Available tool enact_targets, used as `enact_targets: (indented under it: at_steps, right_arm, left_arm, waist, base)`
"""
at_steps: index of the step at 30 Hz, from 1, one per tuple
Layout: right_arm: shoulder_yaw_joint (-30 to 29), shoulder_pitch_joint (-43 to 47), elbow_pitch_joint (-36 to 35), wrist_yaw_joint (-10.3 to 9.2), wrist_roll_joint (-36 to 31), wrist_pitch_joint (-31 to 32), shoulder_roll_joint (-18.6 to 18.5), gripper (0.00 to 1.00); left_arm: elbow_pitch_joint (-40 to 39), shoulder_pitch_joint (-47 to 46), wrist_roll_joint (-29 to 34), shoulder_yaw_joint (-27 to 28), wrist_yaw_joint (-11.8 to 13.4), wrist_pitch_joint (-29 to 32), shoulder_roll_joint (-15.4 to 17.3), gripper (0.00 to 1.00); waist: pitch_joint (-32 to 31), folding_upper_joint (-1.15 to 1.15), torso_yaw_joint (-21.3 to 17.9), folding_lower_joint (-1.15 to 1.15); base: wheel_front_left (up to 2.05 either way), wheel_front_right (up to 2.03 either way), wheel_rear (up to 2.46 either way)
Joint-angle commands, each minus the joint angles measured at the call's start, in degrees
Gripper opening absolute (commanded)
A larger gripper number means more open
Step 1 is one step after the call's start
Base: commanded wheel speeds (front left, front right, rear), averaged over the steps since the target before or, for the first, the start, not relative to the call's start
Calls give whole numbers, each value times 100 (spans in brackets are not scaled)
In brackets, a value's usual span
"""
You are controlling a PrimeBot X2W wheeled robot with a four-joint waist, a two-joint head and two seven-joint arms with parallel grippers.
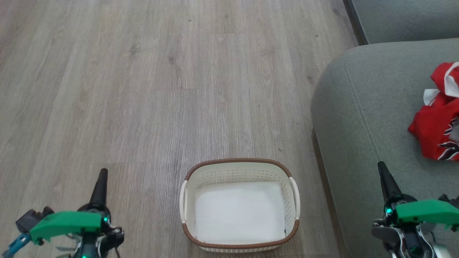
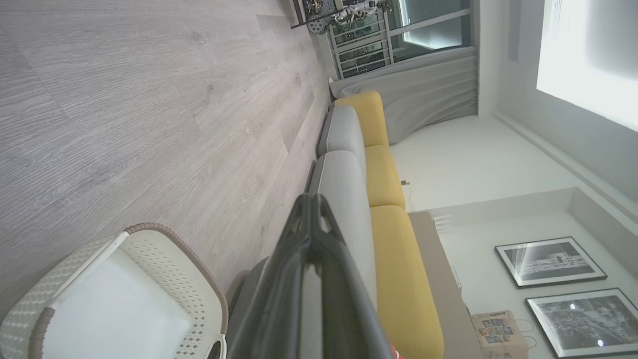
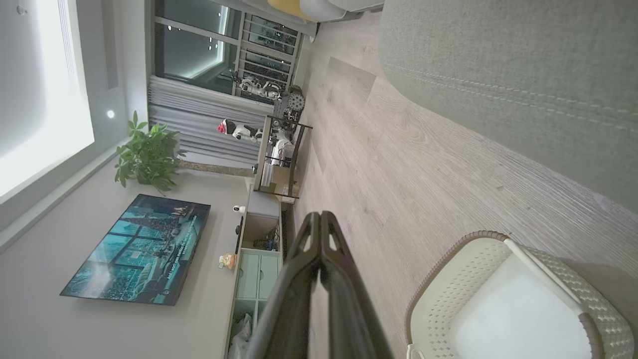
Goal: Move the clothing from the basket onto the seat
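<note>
The clothing point(image 1: 438, 123) lies crumpled on the seat point(image 1: 358, 125) at the right edge; the basket point(image 1: 236, 160), lower centre, is empty. Our left fingers point(image 1: 99, 190) and right fingers point(image 1: 387, 182) are closed on nothing. Light, slippery fabric: we'd pinch a bunched fold.

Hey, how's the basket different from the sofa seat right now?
The basket is small and made of cream perforated plastic; the sofa seat is far larger and covered in grey-green fabric. The basket stands on the floor, empty; the sofa seat carries the red clothing. Both have rounded corners.
</note>
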Motion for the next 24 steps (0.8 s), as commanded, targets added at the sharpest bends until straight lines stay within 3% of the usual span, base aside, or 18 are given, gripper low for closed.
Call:
enact_targets:
  at_steps: [1,24]
  right_arm:
    - [62,-309,-170,-1,167,84,-18,0]
    - [-106,-511,-105,-1,1305,445,93,0]
  left_arm:
    - [-215,-338,-183,224,-50,54,17,0]
    - [-279,-405,-1496,485,-91,404,-19,0]
  waist:
    - [1,0,-2,0]
    - [14,0,-30,0]
  base:
    - [0,0,0]
    - [0,0,0]
